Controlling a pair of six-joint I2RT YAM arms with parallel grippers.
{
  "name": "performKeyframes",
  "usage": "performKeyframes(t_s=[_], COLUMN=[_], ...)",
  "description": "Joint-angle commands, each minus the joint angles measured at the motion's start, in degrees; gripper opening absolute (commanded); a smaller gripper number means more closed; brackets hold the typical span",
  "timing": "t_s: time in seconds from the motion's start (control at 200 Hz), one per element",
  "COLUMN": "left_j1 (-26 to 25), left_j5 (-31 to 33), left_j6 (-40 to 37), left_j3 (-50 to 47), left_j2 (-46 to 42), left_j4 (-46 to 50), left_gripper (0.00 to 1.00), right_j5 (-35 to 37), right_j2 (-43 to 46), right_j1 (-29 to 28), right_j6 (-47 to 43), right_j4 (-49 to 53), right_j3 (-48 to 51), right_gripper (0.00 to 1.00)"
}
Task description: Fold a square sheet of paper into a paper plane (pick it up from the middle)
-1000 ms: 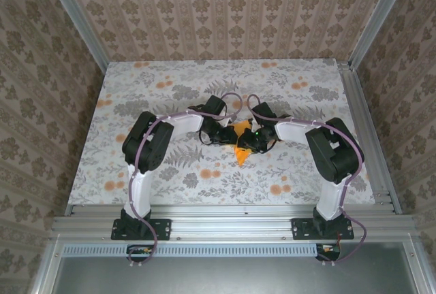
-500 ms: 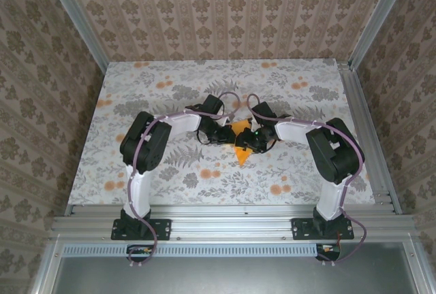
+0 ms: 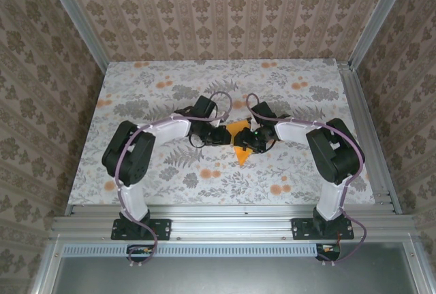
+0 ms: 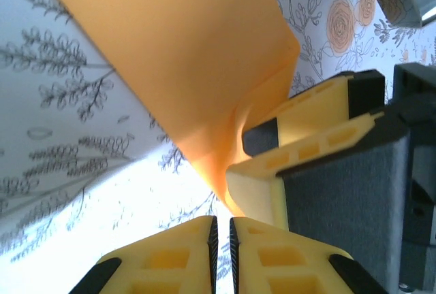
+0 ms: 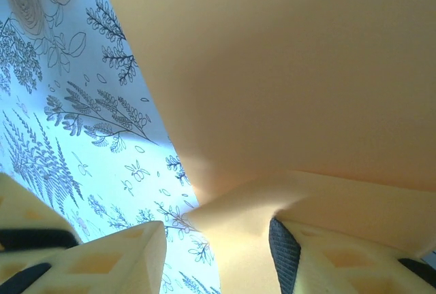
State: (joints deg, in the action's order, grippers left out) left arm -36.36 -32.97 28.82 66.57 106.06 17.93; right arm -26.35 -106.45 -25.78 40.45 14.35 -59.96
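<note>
The square sheet of paper (image 3: 238, 131) lay between both tools, point toward the near edge of the desk (image 3: 170, 83); left tool (image 4: 222, 229) nearly closed beside its corner, right tool (image 5: 214, 239) parted around its edge

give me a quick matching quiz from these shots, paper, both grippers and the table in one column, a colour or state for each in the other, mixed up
Column one:
1. paper
2. left gripper
3. right gripper
4. table

Column two:
a. fingers spread apart
b. leaf and flower print
c. plain orange
d. fingers almost touching

Pairs: 1-c, 2-d, 3-a, 4-b
</note>
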Motion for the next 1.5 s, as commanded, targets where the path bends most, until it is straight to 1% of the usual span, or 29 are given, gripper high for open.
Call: performKeyframes(t_s=[0.0,0.17,0.285,0.55,0.6,0.665,0.74,1.2,1.495], left_j1=[-0.7,-3.0,-4.6,-6.1,-6.2,-6.2,-6.2,-5.4,-5.2], left_j5=[0.9,1.1,1.2,0.8,0.9,1.1,1.5,2.7,5.8], left_j6=[2.3,3.7,4.2,5.5,5.5,5.3,5.1,2.9,-0.2], left_j3=[-2.2,-3.8,-4.1,-3.8,-3.6,-3.2,-2.8,1.2,2.3], left_j2=[-2.7,-4.4,-3.8,-0.6,0.0,0.7,1.7,6.9,8.9], left_j4=[-1.4,-2.5,-3.5,-7.5,-7.7,-8.0,-8.3,-6.8,-2.0], left_gripper=[0.17,0.17,0.16,0.14,0.13,0.13,0.12,0.11,0.11], right_j5=[3.2,3.2,3.1,3.1,2.9,2.7,2.6,2.3,1.5], right_j2=[-1.6,-1.2,-1.1,-0.6,-0.4,-0.4,-0.4,-0.3,-0.6], right_j1=[-0.3,-0.2,-0.2,0.0,0.0,0.1,0.1,0.2,0.3], right_j6=[-0.7,-0.2,-0.2,0.2,0.4,0.3,0.3,-0.4,-0.4], right_j4=[2.1,1.5,1.6,1.1,0.6,0.6,0.6,0.8,0.3], right_j3=[2.2,2.7,2.9,4.1,4.4,4.5,4.6,4.9,4.7], right_gripper=[0.51,0.52,0.48,0.30,0.25,0.14,0.07,0.04,0.04])
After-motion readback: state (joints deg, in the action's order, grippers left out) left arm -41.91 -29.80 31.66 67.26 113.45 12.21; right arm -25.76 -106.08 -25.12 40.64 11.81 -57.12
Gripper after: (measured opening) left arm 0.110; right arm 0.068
